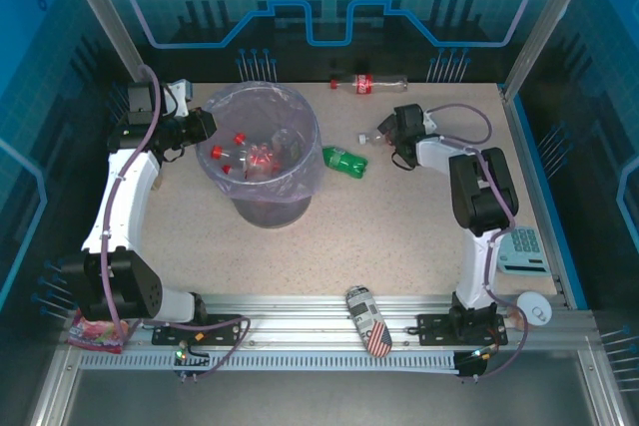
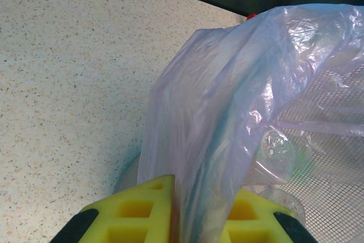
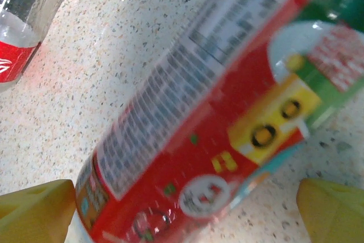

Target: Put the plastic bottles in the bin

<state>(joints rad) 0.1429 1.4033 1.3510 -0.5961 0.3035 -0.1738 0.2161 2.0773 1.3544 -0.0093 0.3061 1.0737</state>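
Bin bag (image 2: 227, 112) clenched in left tool (image 2: 196, 211) | right tool (image 3: 182, 211) released, straddling red-label bottle (image 3: 187, 123) | green bottle (image 1: 345, 161) adjacent

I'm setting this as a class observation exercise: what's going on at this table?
Two robot arms are putting plastic bottles into the bin. The left gripper is shut on the bin's lilac bag at the rim. The right gripper stands open around a red-labelled bottle lying on the table. Several lie in the bin; a green bottle and a red-capped bottle at the far edge are on the table too.
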